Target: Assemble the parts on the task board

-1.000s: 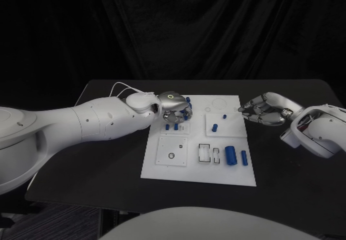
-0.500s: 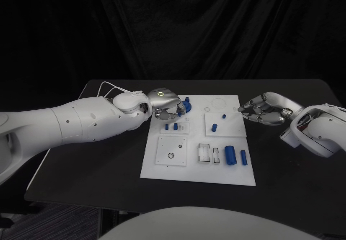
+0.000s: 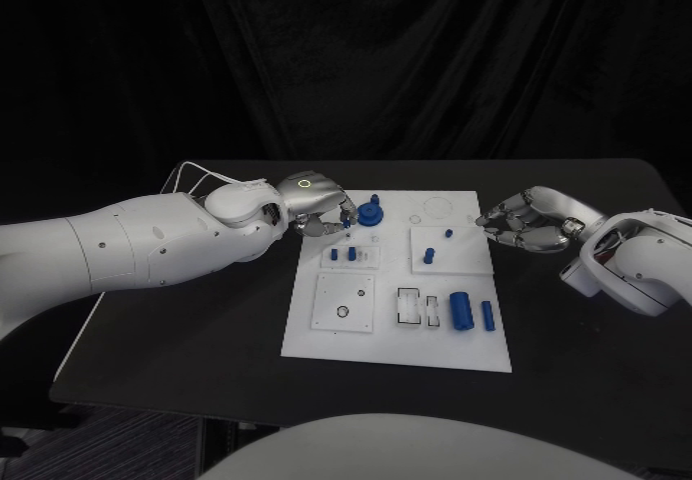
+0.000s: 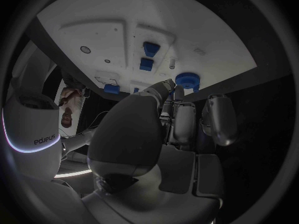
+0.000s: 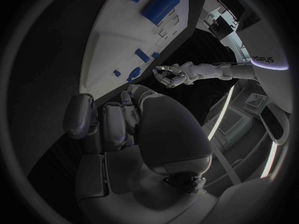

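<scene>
In the head view we see the task board (image 3: 397, 290) in the middle of the dark surface (image 3: 188, 330), and the left hand (image 3: 320, 207) at its far left corner, just beside a blue round part (image 3: 371, 213) that stands near the far edge of the board. We cannot tell from here whether the fingers touch this part or only hover near it. Two small blue pegs (image 3: 343, 254) stand on the board just in front of it, and a large blue cylinder (image 3: 462, 309) lies in the near right section. The right hand (image 3: 524, 222) waits with curled fingers, holding nothing, just off the right edge of the board. In the left wrist view the blue round part (image 4: 187, 79) sits at the tips of the fingers (image 4: 163, 88); the contact is not clear, but the fingers hold a small blue part instead. In the right wrist view the right hand (image 5: 134, 119) is closed on nothing, beside the board edge. We judge that the step in hand is placing the small blue part held in the left fingertips; the next move probably needs a careful approach, because the pegs are near. There is free room on the surface to the left.
</scene>
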`<act>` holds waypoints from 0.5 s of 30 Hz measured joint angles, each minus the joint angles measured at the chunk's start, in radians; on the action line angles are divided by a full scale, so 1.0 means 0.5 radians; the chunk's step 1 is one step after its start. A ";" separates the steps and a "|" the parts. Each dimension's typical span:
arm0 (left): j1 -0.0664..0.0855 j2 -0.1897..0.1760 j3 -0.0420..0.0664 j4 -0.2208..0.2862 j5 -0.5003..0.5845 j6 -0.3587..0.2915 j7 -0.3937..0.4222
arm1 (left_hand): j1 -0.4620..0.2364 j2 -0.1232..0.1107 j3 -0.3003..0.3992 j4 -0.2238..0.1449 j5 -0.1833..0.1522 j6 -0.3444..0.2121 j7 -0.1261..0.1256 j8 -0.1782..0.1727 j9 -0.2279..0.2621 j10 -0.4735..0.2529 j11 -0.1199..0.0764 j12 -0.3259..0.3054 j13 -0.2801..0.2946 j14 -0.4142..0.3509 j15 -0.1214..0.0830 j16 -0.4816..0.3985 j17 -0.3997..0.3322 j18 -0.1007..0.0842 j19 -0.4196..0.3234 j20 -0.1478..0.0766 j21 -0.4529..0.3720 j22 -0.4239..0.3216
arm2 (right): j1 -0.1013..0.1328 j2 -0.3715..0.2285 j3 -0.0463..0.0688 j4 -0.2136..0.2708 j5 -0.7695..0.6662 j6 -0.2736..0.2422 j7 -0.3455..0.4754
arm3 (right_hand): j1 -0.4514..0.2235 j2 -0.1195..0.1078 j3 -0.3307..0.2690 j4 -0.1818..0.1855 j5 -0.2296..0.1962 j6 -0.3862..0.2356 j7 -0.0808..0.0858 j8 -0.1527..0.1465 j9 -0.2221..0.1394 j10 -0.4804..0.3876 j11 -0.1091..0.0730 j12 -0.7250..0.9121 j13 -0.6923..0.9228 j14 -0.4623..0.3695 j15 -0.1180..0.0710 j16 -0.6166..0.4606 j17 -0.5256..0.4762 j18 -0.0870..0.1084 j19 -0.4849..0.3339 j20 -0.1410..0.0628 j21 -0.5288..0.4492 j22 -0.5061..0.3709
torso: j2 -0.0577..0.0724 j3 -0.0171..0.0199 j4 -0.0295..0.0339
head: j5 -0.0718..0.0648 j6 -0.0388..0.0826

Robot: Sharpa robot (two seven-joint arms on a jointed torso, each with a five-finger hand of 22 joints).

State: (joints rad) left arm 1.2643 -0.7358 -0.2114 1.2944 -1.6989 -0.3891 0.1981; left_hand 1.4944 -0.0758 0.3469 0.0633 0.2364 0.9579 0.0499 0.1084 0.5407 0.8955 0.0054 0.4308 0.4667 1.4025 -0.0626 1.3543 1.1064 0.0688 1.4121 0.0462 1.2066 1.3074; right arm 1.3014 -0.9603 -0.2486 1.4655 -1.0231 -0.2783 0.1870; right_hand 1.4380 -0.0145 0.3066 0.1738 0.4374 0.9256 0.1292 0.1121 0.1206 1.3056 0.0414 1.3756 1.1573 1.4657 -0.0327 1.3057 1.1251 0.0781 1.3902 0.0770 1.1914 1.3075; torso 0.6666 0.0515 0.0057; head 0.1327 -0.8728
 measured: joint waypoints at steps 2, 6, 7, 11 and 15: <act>0.000 0.000 0.000 0.001 0.000 0.002 -0.010 | 0.000 0.000 0.000 0.000 0.000 0.000 0.000 0.000 0.000 0.000 0.000 -0.004 -0.002 0.000 0.000 0.000 -0.001 0.000 0.000 0.000 0.000 0.000 | -0.002 0.001 0.000 -0.001 0.000 0.001 -0.001 | 0.000 0.000 0.000 0.000 0.000 0.000 0.000 0.000 0.000 0.000 0.000 0.000 0.000 0.000 0.000 0.000 0.000 0.000 0.000 0.000 0.000 0.000 | 0.001 0.0000 -0.001 | 0.001 0.000; 0.000 0.011 0.000 -0.012 0.000 0.010 -0.024 | -0.008 -0.008 0.000 0.000 0.000 0.004 0.004 0.000 0.000 0.000 0.000 -0.012 -0.008 0.000 0.000 -0.008 -0.008 0.000 0.000 0.000 0.000 0.000 | -0.004 0.002 0.000 -0.001 0.000 0.004 -0.001 | 0.000 0.000 0.000 0.000 0.000 0.000 0.000 0.000 0.000 0.000 0.000 0.000 0.001 0.000 0.000 0.000 0.000 0.000 0.000 0.000 -0.002 0.000 | 0.002 -0.0012 -0.002 | 0.002 0.000; 0.000 0.016 0.000 -0.018 0.000 0.013 -0.026 | -0.008 -0.008 0.000 0.000 0.000 0.005 0.005 0.000 -0.002 0.000 0.000 -0.012 -0.010 0.000 0.000 -0.008 -0.009 0.000 0.000 0.000 0.000 0.000 | -0.004 0.002 0.000 -0.001 0.000 0.004 -0.001 | 0.000 0.000 0.000 0.000 0.000 0.000 0.000 0.000 0.000 0.000 0.000 0.000 0.001 0.000 0.000 0.000 -0.002 0.000 0.000 0.000 -0.008 0.000 | 0.003 -0.0013 -0.003 | 0.002 0.000; 0.000 0.040 0.000 -0.043 0.000 0.024 -0.034 | -0.008 -0.008 0.000 0.000 0.000 0.007 0.007 0.000 -0.004 0.000 0.000 -0.024 -0.016 0.000 0.000 -0.016 -0.015 0.000 0.000 0.000 0.000 0.000 | -0.008 0.002 0.000 -0.001 0.000 0.006 -0.002 | 0.000 0.000 0.000 0.000 0.000 0.000 0.000 0.000 0.000 0.000 0.000 0.000 -0.002 0.000 0.000 0.000 -0.002 0.000 0.000 0.000 -0.009 0.000 | 0.003 -0.0021 -0.004 | 0.002 0.000; -0.001 0.059 0.000 -0.071 0.000 0.040 -0.042 | -0.008 -0.008 0.000 0.000 0.000 0.007 0.007 -0.008 -0.009 0.000 0.000 -0.035 -0.027 0.000 0.000 -0.021 -0.024 0.000 0.000 0.000 -0.010 0.000 | -0.009 0.003 0.000 -0.001 0.000 0.006 -0.002 | 0.000 0.000 0.000 0.000 0.000 0.000 0.000 0.000 0.000 0.000 0.000 0.000 -0.004 0.000 0.000 0.000 -0.002 0.000 0.000 0.000 -0.009 0.000 | 0.003 -0.0021 -0.005 | 0.002 0.000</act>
State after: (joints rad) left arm 1.2638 -0.7062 -0.2114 1.2591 -1.6991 -0.3692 0.1770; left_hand 1.4904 -0.0797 0.3468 0.0633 0.2364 0.9614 0.0535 0.1043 0.5364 0.8956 0.0055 0.4132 0.4533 1.4025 -0.0625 1.3436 1.0945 0.0689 1.4121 0.0463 1.2015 1.3074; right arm 1.2969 -0.9585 -0.2484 1.4651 -1.0231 -0.2753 0.1859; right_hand 1.4380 -0.0145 0.3066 0.1738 0.4374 0.9256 0.1292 0.1121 0.1206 1.3055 0.0414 1.3757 1.1555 1.4657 -0.0327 1.3057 1.1241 0.0782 1.3902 0.0770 1.1869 1.3075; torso 0.6683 0.0504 0.0033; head 0.1337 -0.8728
